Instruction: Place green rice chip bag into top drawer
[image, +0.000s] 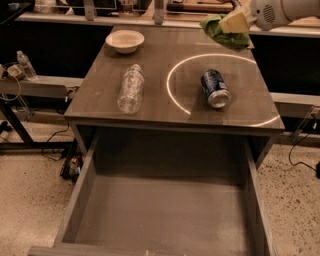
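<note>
Over the far-right worktop (160, 107) the end effector (229, 25) covers part of the gripped green rice chip bag (216, 33) — the top drawer (80, 200) is cropped below.
</note>
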